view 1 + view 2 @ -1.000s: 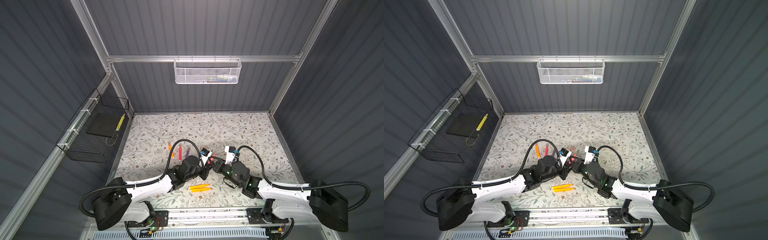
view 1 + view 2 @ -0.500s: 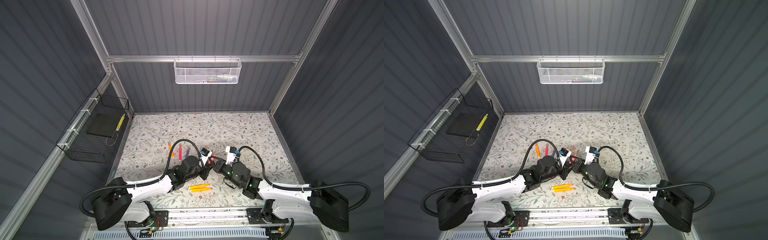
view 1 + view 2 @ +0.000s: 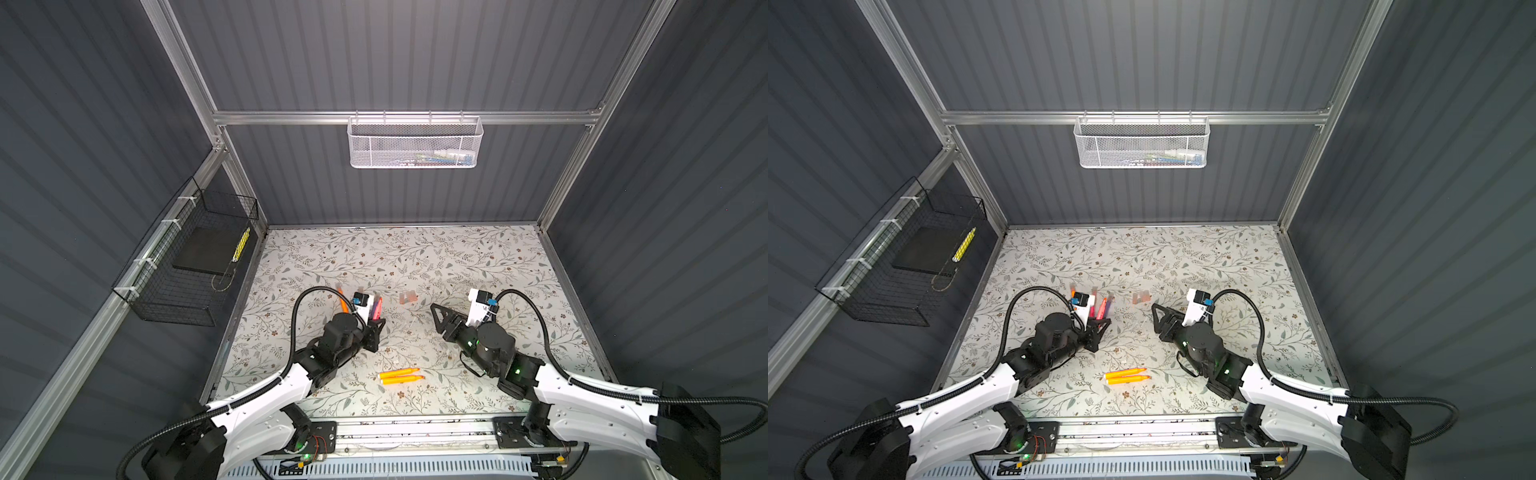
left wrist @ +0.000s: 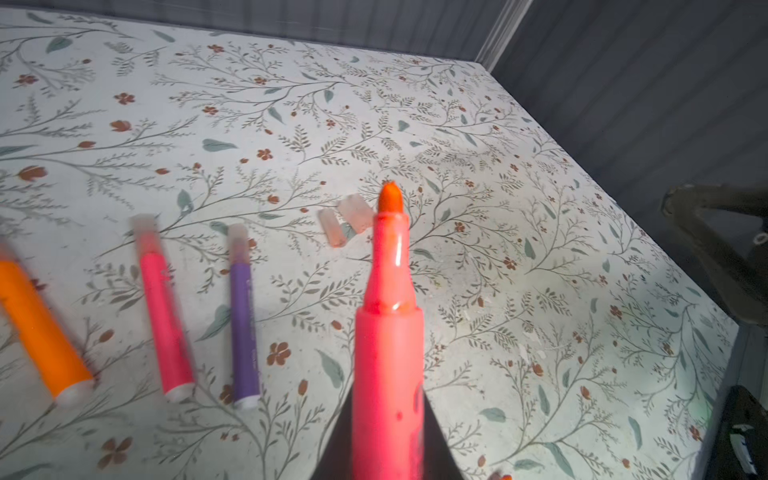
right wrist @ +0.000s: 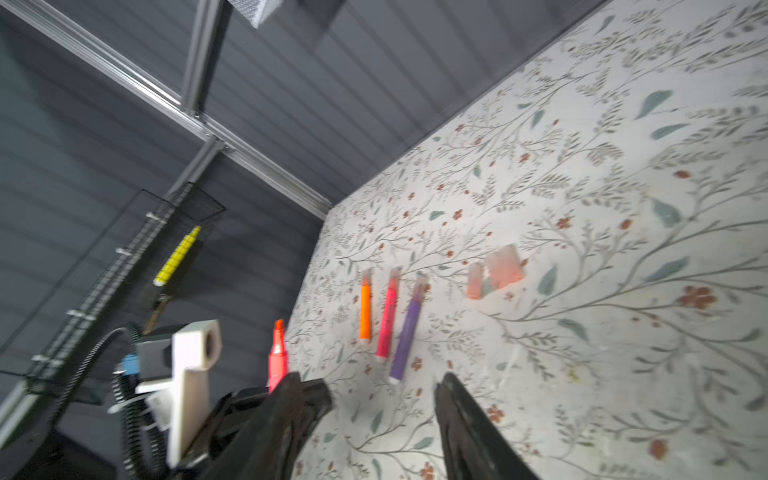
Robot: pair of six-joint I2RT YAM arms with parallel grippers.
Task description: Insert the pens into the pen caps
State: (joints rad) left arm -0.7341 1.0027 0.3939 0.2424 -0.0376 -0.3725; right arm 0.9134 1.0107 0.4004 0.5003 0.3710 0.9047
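My left gripper [image 3: 376,328] is shut on a coral pen [image 4: 388,332] that points away from it. No pen cap sits over that pen's orange tip [image 4: 390,199]. My right gripper [image 3: 436,316] hovers to its right, open and empty [image 5: 374,390]. Beyond the left gripper lie three capped pens: orange [image 4: 37,324], pink [image 4: 164,316] and purple [image 4: 243,320]. Three loose pen caps [image 4: 345,222] [image 3: 408,297] lie side by side further back. Two uncapped orange pens [image 3: 401,376] [image 3: 1127,375] lie near the front.
A white mesh basket [image 3: 415,143] hangs on the back wall. A black wire basket [image 3: 187,270] holding a yellow marker hangs on the left wall. Dark walls close in the floral table [image 3: 478,257] on three sides.
The right gripper has opened and drawn away to the right from the left gripper, which it was touching. The left gripper has shifted slightly left, still holding the coral pen.
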